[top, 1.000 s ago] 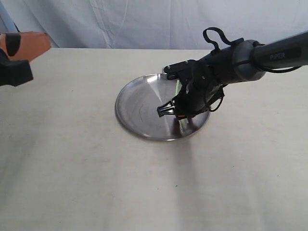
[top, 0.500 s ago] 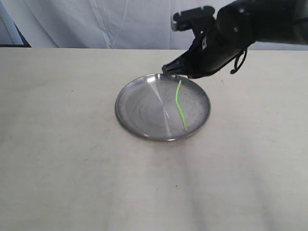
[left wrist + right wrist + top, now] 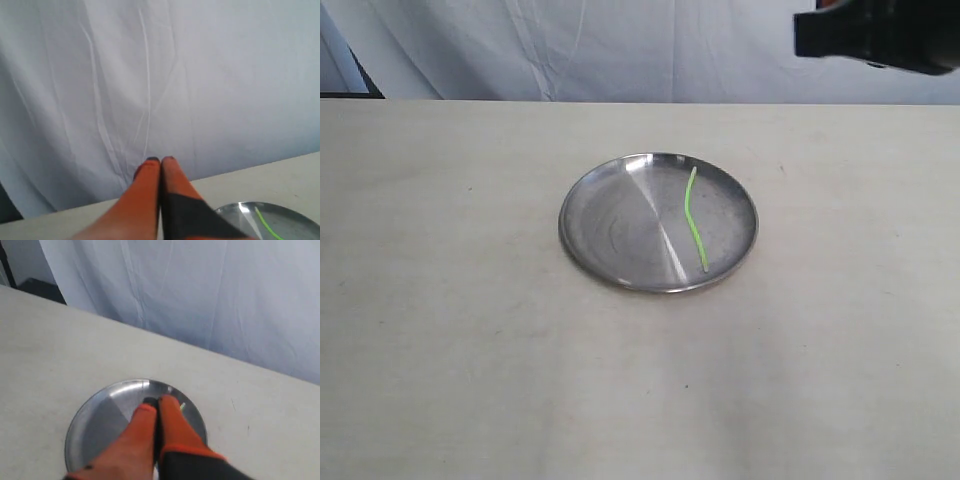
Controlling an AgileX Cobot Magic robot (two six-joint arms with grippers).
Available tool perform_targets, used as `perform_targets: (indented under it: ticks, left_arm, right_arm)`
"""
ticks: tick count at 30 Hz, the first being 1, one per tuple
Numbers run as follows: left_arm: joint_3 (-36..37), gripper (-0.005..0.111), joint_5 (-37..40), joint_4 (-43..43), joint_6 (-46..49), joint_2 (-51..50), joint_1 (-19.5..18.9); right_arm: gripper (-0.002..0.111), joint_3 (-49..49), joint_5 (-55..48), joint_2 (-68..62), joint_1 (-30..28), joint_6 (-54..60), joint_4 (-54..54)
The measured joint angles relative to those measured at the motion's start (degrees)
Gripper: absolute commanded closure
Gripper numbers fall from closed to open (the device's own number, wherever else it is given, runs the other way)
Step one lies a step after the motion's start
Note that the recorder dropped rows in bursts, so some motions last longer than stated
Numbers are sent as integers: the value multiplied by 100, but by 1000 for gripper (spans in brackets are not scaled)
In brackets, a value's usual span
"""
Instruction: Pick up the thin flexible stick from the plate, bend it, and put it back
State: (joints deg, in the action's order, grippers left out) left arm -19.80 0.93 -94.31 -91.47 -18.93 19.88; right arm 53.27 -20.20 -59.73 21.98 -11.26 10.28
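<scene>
The green stick (image 3: 694, 218) lies slightly kinked on the plate (image 3: 610, 215), well below the right gripper (image 3: 159, 401), whose fingers press together on nothing. The left gripper (image 3: 160, 160), farther off, is likewise closed and empty. Any pulling back is best done high, clear of the rim. Matte beige table (image 3: 470, 350); white cloth (image 3: 570, 45) hangs behind.

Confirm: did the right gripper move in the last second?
Yes. In the exterior view the right gripper rose from over the round shiny steel plate, away to the upper right corner.
</scene>
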Motion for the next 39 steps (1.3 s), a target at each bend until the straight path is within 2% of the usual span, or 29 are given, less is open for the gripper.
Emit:
perform_targets:
  ticks: [6, 10, 12, 21, 30, 34, 39]
  left_arm:
    - [288, 107, 527, 409, 9, 0, 0]
    - [399, 107, 662, 455, 9, 0, 0]
    - [412, 107, 662, 455, 9, 0, 0]
    - [412, 107, 652, 469, 9, 0, 0]
    - [412, 107, 641, 469, 9, 0, 0]
    - [412, 107, 641, 469, 9, 0, 0]
    - [412, 107, 641, 469, 23, 0, 0]
  right_arm:
    - [108, -1804, 1386, 1376, 0, 52, -23]
    - [108, -2757, 2370, 1642, 0, 52, -118]
    - [108, -3072, 2548, 1632, 0, 56, -129]
    - [108, -3348, 1550, 1611, 0, 66, -142]
    - [108, -3348, 1459, 1640, 0, 70, -176]
    - [108, -3348, 1434, 2155, 0, 70, -181]
    - [108, -3388, 1124, 3425, -63, 70, -251]
